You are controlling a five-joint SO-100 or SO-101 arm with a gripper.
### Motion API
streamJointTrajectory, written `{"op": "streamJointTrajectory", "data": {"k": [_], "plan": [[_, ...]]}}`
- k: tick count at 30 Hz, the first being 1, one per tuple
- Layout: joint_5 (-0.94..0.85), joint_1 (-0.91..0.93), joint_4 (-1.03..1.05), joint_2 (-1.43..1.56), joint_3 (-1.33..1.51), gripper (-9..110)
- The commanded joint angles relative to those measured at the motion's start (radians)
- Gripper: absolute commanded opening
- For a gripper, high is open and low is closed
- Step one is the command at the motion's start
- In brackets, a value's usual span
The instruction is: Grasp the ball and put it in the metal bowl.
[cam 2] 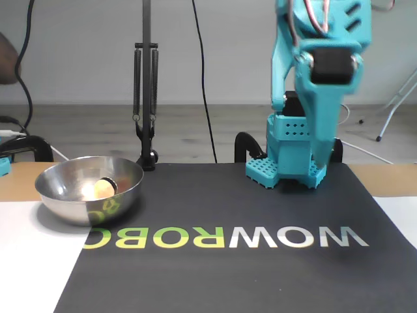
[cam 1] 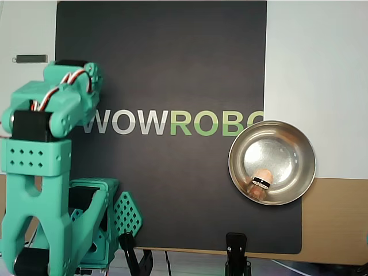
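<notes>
Light: bright, even daylight in both views.
Glare: the metal bowl [cam 1: 272, 162] gleams, with a hot spot inside in the fixed view.
Shadows: soft and faint.
Sharpness: both views crisp but for some motion blur on the arm.

Black mat [cam 1: 172, 57] lying on white table [cam 1: 316, 69], WOWROBO lettering [cam 2: 228, 238] showing across it; small dark stick [cam 1: 31, 58] lying left of mat; lamp stand [cam 2: 145, 98] standing behind
</notes>
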Motion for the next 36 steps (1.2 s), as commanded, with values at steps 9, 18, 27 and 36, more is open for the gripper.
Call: {"op": "streamJointTrajectory", "data": {"k": [9,18,27,36], "plan": [[0.008,-0.061,-0.339,0.457,0.482,0],[0.008,-0.061,-0.525,0.907,0.854,0],[0.003,-0.061,-0.557,1.161,1.054,0],[0.006,-0.061,-0.377,1.186,1.054,0]]}}
